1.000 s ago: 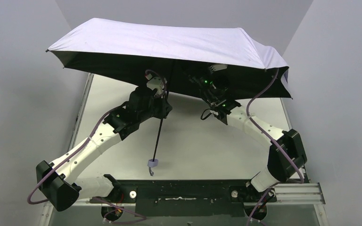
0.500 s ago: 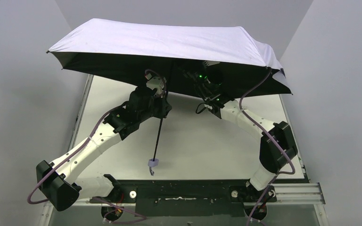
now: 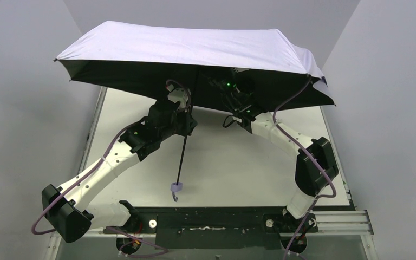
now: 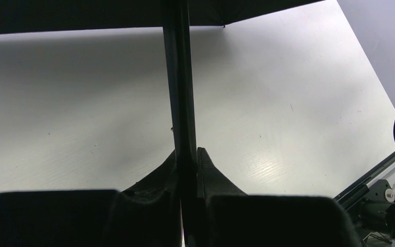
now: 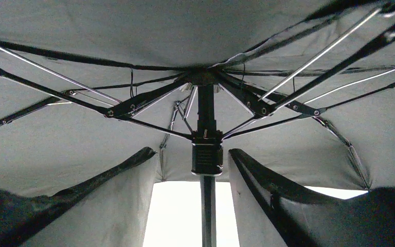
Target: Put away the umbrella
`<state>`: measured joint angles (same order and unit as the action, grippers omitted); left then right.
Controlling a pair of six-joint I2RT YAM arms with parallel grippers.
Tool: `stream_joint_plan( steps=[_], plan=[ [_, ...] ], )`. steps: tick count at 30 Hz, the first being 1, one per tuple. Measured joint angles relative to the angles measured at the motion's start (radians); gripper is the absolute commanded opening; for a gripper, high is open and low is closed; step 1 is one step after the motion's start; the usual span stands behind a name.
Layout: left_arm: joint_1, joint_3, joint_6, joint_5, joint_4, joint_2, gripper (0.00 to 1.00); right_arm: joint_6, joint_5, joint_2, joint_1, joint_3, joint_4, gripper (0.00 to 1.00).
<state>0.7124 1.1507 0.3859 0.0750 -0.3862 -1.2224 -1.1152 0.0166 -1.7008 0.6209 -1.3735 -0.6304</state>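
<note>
Holding the open umbrella (image 3: 189,46) above the tabletop (image 3: 238,162), the left pincer (image 4: 187,154) is clamped shut on the black shaft (image 4: 181,77). The right pincer (image 5: 191,152), under the canopy, has its fingers apart on either side of the black runner (image 5: 207,157), not touching it. To collapse the canopy well, the right fingers should probably close squarely on the runner and pull straight along the shaft, whose long axis in the overhead view rises from the lavender handle (image 3: 176,188) at 6 o'clock toward the hub between 12 and 1 o'clock.
</note>
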Motion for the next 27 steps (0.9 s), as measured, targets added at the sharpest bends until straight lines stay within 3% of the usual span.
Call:
stream_joint_plan(
  steps=[4, 6, 9, 21, 27],
  plan=[
    [0.000, 0.000, 0.000, 0.001, 0.003, -0.002, 0.00, 0.002, 0.001, -0.017, 0.000, -0.021, 0.000, 0.44],
    [0.000, 0.000, 0.002, 0.004, 0.003, -0.003, 0.00, 0.003, 0.002, -0.023, 0.000, -0.027, 0.000, 0.31],
    [-0.001, 0.000, 0.007, 0.006, 0.005, -0.003, 0.00, 0.008, 0.002, -0.033, 0.000, -0.031, 0.014, 0.00],
    [-0.013, 0.006, -0.011, 0.046, -0.011, -0.006, 0.00, 0.030, 0.058, -0.033, 0.002, -0.019, 0.040, 0.00],
    [-0.013, 0.042, -0.095, 0.030, -0.083, -0.006, 0.00, 0.099, -0.044, 0.119, 0.049, 0.084, 0.192, 0.00]
  ],
)
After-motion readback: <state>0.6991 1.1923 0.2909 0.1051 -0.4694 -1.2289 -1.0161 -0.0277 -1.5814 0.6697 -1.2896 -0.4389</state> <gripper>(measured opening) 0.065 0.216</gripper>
